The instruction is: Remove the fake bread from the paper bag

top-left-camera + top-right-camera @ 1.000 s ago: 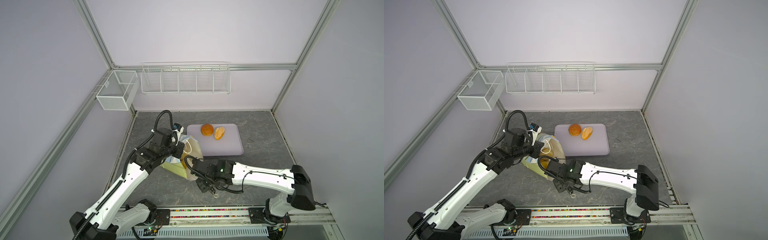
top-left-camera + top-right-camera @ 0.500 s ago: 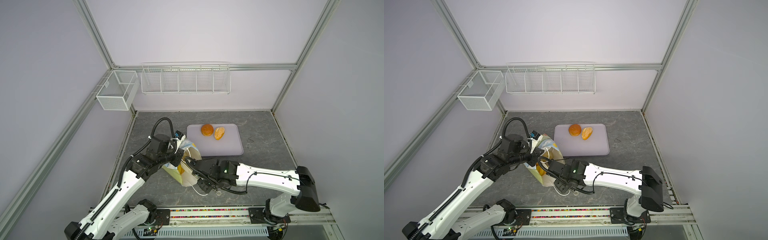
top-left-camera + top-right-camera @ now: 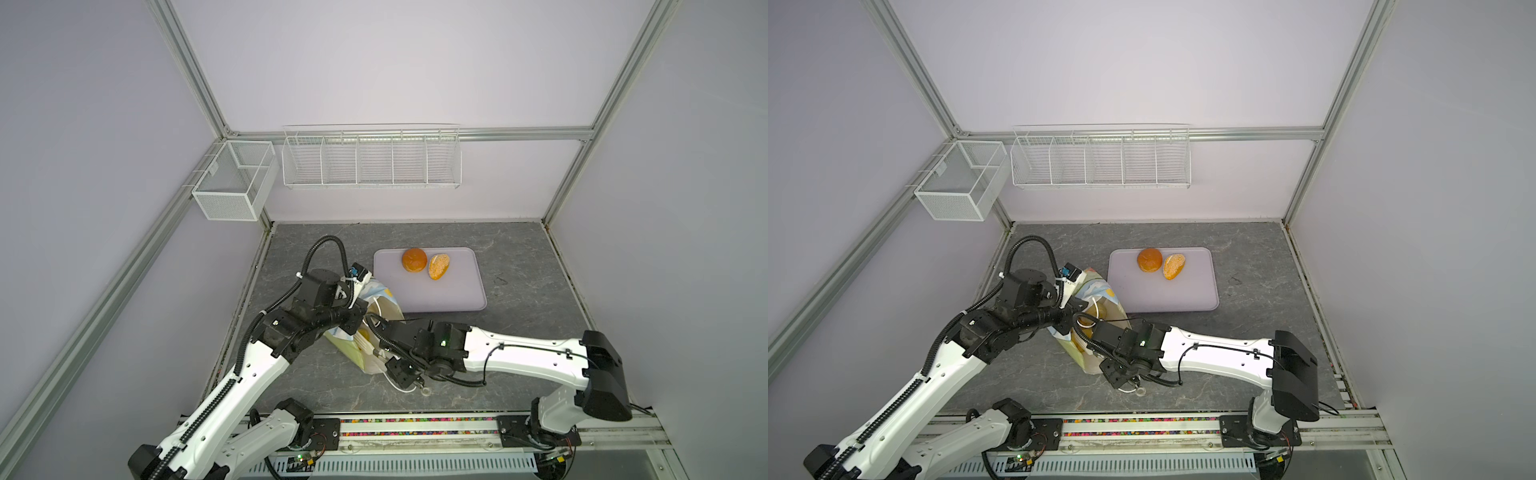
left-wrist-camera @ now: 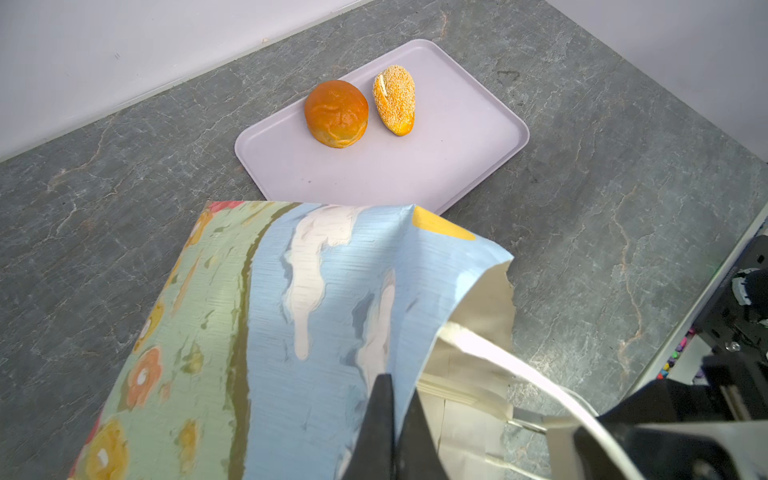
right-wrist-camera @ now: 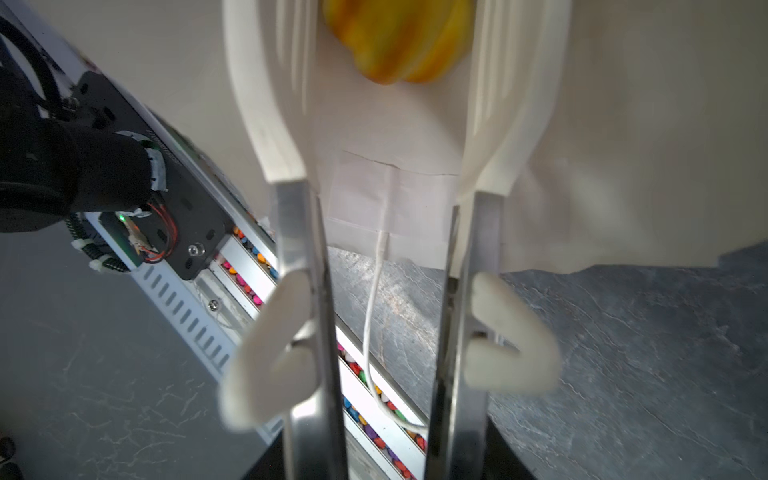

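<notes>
Pinches upper rim of bag (image 4: 291, 316) with left gripper (image 4: 399, 386), jaws clamped tight on the paper, holding the mouth up and open. Reaches into that mouth with right gripper (image 5: 388, 124), jaws parted, nothing gripped between them as far as visible; contact of fingers (image 5: 266, 104) with anything not readable, too blurred. Bag tipped over on table (image 3: 540, 270) just off front left corner of tray (image 3: 457, 299), base toward left, away from tray, mouth toward right and somewhat to front, so facing right arm. Striped roll (image 5: 395, 37) straight ahead of right gripper, deeper inside on white lining (image 5: 623, 124), centred on the gap between the jaws. Long axis of roll not readable: only one end in view. Right arm by far the nearer one; left tied up with the rim. Judged next move: push straight in along the bag, no sideways correction, then close across the roll. Possible snag, a guess: cord (image 5: 374, 311) lying along the gap between the jaws and out onto table toward front edge, could get caught in the pinch. Also risk of sag or slide under the push, thin paper held at one point only. Out on tray near its back edge: bun (image 3: 414, 260) and seeded roll (image 3: 439, 266), just beside each other. Rest of bread hidden, count inside bag unknown
</notes>
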You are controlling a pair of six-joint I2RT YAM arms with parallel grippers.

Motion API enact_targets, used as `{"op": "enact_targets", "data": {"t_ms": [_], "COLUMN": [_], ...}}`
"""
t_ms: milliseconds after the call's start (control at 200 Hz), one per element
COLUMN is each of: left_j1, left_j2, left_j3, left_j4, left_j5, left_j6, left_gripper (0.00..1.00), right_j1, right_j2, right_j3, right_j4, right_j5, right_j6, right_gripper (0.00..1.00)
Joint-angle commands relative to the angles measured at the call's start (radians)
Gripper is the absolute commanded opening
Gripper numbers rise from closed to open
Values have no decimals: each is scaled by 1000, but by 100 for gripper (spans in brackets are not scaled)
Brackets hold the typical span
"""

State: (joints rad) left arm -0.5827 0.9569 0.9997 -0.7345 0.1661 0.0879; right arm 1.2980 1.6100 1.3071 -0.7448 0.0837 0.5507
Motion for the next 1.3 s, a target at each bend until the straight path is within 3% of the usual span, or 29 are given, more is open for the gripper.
{"op": "enact_targets", "data": {"t_ms": [0, 395, 650, 830, 1294], "left_j1": [0, -1, 0, 0, 0], "left_j2": [-9, -10, -7, -10, 3], "left_j3": [20, 27, 31, 19, -8], "left_j4": [-12, 21, 24, 30, 59], "left_j5": [25, 45, 37, 27, 30], "left_j6": [-2, -13, -5, -4, -17], "left_gripper": [0, 0, 0, 0, 0], "right_j1": [5, 4, 0, -3, -4], "right_j2": [36, 153, 158, 107, 3], "right_j3": [9, 78, 107, 88, 27], "right_j4": [37, -6, -70, -101, -174], "right_j5": [-32, -42, -32, -10, 48], "right_j6": [54, 104, 88, 87, 111], "right_gripper": [45, 45, 19, 8, 6]}}
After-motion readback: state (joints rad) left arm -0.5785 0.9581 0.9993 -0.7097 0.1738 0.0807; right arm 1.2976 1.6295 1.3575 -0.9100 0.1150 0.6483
